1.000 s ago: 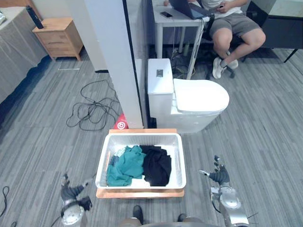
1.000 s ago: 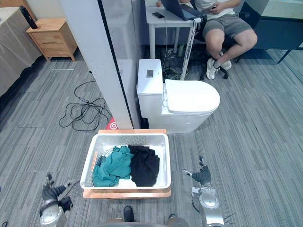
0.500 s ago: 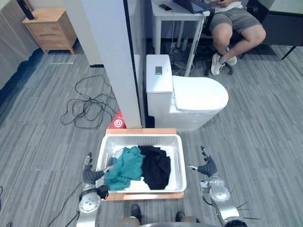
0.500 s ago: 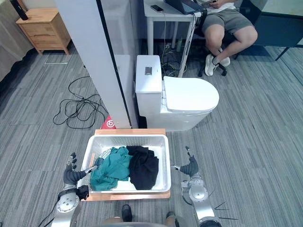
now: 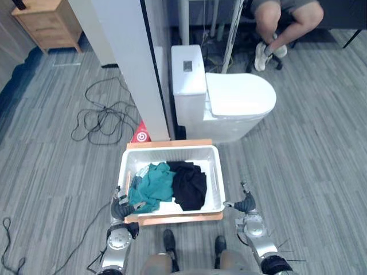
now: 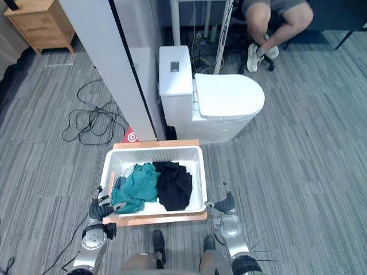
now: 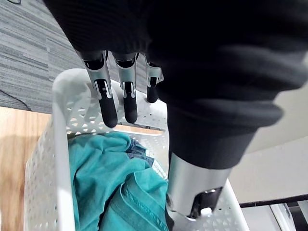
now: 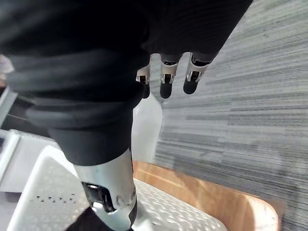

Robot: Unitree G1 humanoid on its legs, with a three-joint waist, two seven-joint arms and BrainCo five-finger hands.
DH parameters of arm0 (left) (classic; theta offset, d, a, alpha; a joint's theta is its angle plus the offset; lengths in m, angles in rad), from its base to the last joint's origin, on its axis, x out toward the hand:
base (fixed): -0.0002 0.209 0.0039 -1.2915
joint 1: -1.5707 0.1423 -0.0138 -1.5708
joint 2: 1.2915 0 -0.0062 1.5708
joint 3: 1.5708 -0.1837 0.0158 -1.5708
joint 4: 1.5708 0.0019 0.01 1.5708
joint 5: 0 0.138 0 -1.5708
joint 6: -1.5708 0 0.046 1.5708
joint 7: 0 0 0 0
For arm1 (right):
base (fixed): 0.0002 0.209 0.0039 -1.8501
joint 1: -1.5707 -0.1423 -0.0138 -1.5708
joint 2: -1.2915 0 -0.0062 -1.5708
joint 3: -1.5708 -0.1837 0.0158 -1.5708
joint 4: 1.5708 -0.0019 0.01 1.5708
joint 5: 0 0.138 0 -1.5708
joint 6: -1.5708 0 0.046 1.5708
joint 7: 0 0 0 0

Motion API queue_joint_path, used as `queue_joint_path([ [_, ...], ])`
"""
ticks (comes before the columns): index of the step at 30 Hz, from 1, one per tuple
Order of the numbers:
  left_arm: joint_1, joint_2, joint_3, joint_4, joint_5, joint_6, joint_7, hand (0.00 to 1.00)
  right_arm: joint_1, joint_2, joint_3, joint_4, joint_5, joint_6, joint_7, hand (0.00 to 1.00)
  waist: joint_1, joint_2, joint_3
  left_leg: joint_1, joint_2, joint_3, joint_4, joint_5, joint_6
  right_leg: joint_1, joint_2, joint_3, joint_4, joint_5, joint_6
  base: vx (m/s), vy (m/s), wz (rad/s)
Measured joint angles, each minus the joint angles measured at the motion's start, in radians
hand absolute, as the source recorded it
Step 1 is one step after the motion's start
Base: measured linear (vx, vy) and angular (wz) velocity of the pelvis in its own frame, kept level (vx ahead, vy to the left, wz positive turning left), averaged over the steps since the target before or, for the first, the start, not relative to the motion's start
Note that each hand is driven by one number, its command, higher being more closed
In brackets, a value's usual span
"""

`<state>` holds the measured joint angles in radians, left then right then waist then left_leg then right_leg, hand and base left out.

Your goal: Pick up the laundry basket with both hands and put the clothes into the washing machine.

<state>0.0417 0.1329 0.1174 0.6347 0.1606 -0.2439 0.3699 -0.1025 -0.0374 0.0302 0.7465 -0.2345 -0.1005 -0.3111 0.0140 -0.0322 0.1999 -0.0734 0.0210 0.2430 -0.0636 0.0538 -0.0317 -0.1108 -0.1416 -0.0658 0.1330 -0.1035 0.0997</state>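
White plastic laundry basket (image 5: pixel 172 149), clothes (image 5: pixel 153 184) inside, sits unlifted on its wooden board (image 5: pixel 172 218); I hold my left hand (image 5: pixel 120 207) and right hand (image 5: pixel 245 203) by the board's near corners, fingers straight, grasping nothing, so lifting and loading remain.

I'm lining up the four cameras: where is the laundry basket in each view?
Left eye view: basket centre, in front of the toilet.
Right eye view: left of centre, before the toilet.
Left wrist view: its rim just past the left hand.
Right wrist view: its perforated rim beside the right hand.
Shared landmark: the wooden board under it.
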Motion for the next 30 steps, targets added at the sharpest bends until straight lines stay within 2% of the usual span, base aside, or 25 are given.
queue_joint_path([
  [7, -0.151, 0.051, 0.012, 0.066, -0.001, -0.008, 0.088, 0.00, -0.206, 0.022, 0.048, 0.170, 0.038, 0.000, 0.002, 0.00, 0.007, -0.003, 0.077, -0.099, 0.019, -0.021, 0.113, -0.031, 0.009, -0.039, 0.004, -0.018, 0.015, 0.004, -0.004, -0.01, -0.016, 0.11],
  [12, -0.274, 0.072, 0.002, 0.132, -0.033, 0.024, 0.123, 0.00, -0.263, 0.026, 0.045, 0.210, 0.069, -0.001, -0.004, 0.00, 0.020, -0.008, 0.106, -0.127, 0.030, -0.023, 0.153, -0.050, 0.008, -0.053, 0.003, -0.017, 0.024, 0.004, -0.004, 0.00, -0.004, -0.01],
  [19, -0.253, 0.084, -0.044, 0.067, -0.071, 0.018, 0.132, 0.00, -0.262, 0.028, 0.044, 0.203, 0.086, -0.004, -0.018, 0.00, 0.010, -0.015, 0.110, -0.130, 0.020, -0.035, 0.153, -0.052, 0.011, -0.051, -0.003, -0.026, 0.023, 0.002, -0.002, 0.00, 0.014, 0.04],
  [23, -0.218, 0.075, -0.047, 0.011, -0.070, 0.001, 0.132, 0.00, -0.257, 0.028, 0.040, 0.191, 0.085, -0.003, -0.018, 0.00, 0.002, -0.015, 0.110, -0.131, 0.013, -0.040, 0.152, -0.051, 0.011, -0.050, -0.006, -0.031, 0.023, 0.001, -0.001, 0.00, 0.013, 0.03],
  [30, -0.171, 0.066, -0.047, -0.053, -0.036, 0.001, 0.134, 0.00, -0.235, 0.030, 0.040, 0.167, 0.084, -0.004, -0.018, 0.00, 0.001, -0.015, 0.110, -0.130, 0.014, -0.040, 0.152, -0.051, 0.011, -0.049, -0.005, -0.032, 0.023, 0.001, -0.001, 0.00, 0.000, 0.00],
])
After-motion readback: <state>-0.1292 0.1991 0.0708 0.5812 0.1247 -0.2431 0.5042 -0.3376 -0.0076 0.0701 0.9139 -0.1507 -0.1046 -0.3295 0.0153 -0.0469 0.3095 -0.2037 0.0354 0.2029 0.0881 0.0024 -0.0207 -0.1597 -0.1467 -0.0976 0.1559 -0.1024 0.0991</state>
